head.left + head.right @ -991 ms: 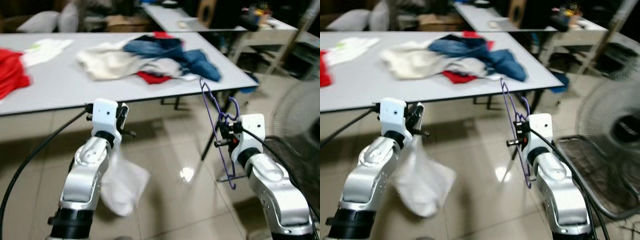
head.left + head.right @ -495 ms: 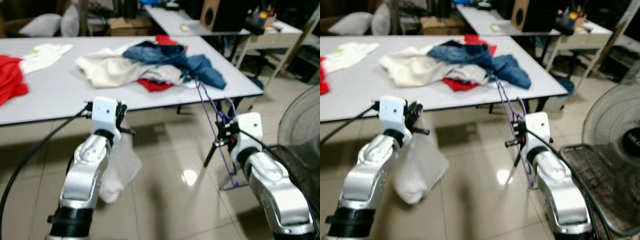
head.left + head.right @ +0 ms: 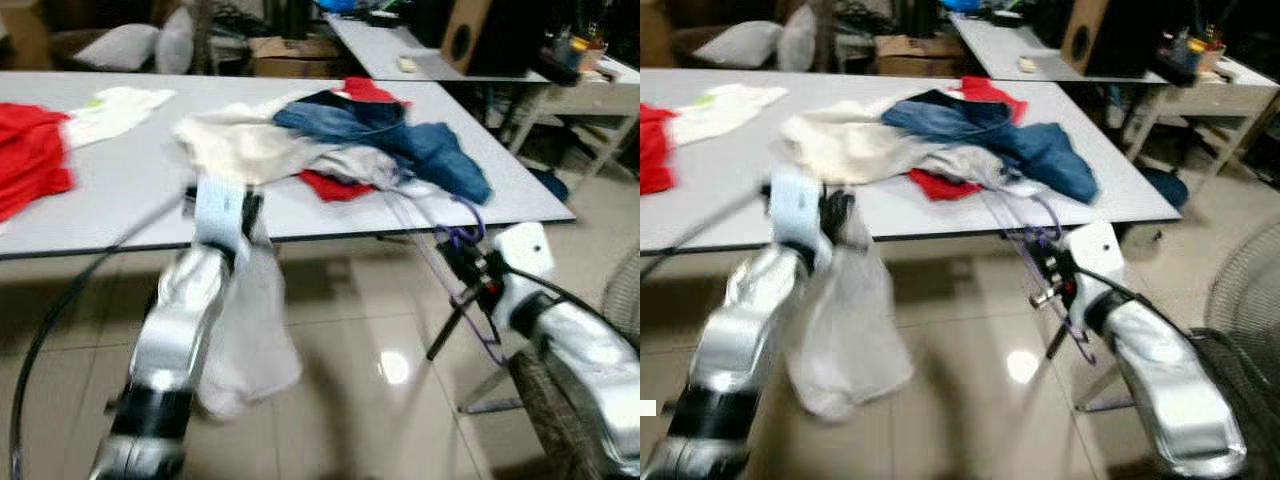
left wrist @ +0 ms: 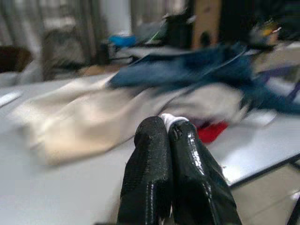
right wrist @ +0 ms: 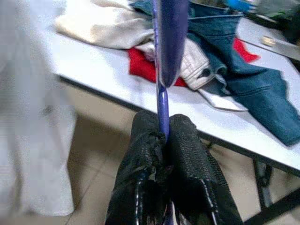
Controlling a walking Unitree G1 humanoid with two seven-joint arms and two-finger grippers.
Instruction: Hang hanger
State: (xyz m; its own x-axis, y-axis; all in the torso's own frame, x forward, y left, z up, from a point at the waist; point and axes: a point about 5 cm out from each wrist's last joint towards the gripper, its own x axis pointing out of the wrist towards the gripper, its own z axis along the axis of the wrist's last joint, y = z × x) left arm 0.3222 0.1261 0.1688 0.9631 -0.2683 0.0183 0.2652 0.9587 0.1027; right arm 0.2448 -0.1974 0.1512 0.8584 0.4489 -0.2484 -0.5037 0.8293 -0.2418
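Both eye views are evenly lit by indoor light from above. A bright round glare spot lies on the glossy floor point(image 3: 395, 366) at lower centre. A soft shadow runs under the table point(image 3: 120, 170) edge across the middle of the frame. The upper edge is dim. Motion blur smears the left arm point(image 3: 190, 330) and the white garment point(image 3: 250, 340) at centre left; the right arm point(image 3: 570, 350) at lower right is sharper.

In the left wrist view, the fingers point(image 4: 154, 178) at bottom centre are sharp and glossy with small highlights; the background clothes point(image 4: 187, 75) are blurred. In the right wrist view, the hanger point(image 5: 168, 37) at top centre is out of focus.
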